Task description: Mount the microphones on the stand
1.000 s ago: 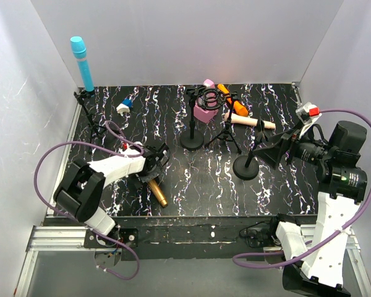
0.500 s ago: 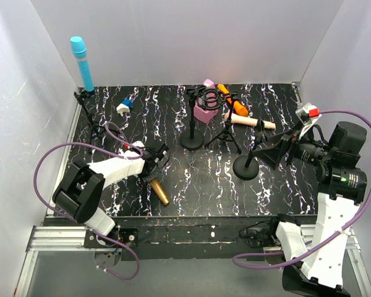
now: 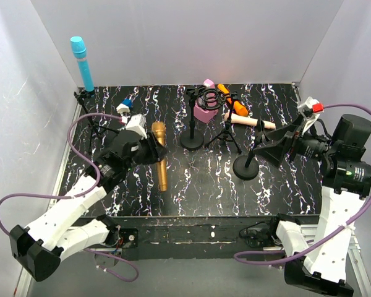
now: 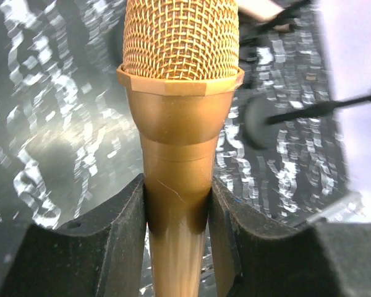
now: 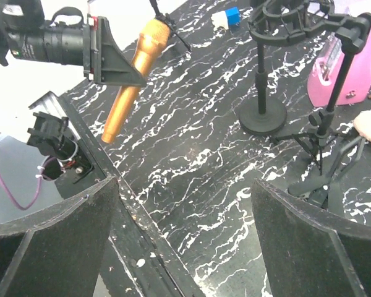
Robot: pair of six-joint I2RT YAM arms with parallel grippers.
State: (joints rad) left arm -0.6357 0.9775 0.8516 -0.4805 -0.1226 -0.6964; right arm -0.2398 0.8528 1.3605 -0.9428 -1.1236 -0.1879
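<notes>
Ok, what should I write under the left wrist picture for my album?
Left gripper shut on the gold microphone just below its mesh head, black marbled table behind.

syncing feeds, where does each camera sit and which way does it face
Top external: above and behind the arms, looking down at the table; both arms show.
Left wrist: behind the left gripper, facing along its fingers, shut on the gold microphone.
Right wrist: behind the right gripper, open, facing across the table toward the shock-mount stand.
Shared: gold microphone, in all three.
</notes>
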